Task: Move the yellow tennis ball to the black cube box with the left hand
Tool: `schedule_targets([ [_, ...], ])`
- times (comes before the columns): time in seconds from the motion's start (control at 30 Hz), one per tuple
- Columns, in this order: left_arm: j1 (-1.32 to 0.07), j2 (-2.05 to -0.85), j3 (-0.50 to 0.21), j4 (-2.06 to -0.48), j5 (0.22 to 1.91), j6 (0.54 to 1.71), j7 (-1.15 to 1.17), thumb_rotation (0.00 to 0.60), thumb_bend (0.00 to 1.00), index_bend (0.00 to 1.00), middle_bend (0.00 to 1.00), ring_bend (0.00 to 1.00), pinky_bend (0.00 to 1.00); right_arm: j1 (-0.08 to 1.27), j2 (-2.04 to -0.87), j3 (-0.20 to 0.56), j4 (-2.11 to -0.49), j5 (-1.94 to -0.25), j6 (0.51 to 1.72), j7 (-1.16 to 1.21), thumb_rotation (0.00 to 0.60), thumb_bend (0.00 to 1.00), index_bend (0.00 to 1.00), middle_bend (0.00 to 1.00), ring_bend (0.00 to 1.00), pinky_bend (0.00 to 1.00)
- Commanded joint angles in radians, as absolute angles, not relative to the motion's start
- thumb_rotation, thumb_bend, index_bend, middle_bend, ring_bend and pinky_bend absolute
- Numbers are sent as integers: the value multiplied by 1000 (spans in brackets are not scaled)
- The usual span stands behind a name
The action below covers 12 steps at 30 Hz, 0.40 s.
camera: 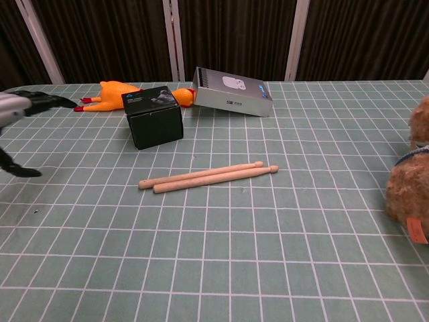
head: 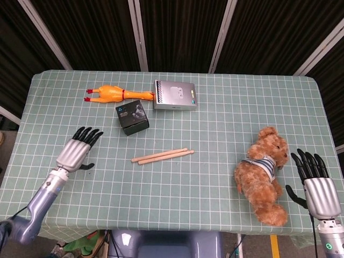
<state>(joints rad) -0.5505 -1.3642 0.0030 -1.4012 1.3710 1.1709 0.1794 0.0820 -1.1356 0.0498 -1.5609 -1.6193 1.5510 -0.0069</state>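
Observation:
The black cube box [head: 133, 118] [camera: 153, 125] stands on the table at the back left of centre. No yellow tennis ball shows in either view. My left hand [head: 77, 150] hovers above the table to the front left of the box, fingers spread and nothing in it; in the chest view its dark fingers and part of its silver body show at the left edge. My right hand [head: 316, 185] is at the table's right front edge beside the teddy bear, fingers spread, holding nothing.
A rubber chicken [head: 114, 94] [camera: 114, 92] and a grey carton [head: 174, 95] [camera: 231, 92] lie behind the box. Two wooden drumsticks [head: 162, 155] [camera: 208, 176] lie mid-table. A brown teddy bear [head: 264, 173] [camera: 409, 181] lies at the right front. The table has a green checked cloth [head: 215, 129].

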Motion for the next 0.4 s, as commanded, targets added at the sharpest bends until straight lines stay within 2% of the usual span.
schedule_targets([
  [0.03,-307,-1253,104,-1539,1476,1504,166,600,71,12,28,0,0,82,-1139,50,-1558,-1616,1548,-11,600,342,0,0,0,0],
  [0.23,-171,-1225,150,-1554,1586,1735,172,600,65,3,24,0,0,78,-1146,49,-1558,-1607,1549,-29,600,342,0,0,0,0],
  [0.4,-146,-1226,153,-1538,1618,1755,165,600,65,2,24,0,0,81,-1144,47,-1563,-1615,1546,-37,600,341,0,0,0,0],
])
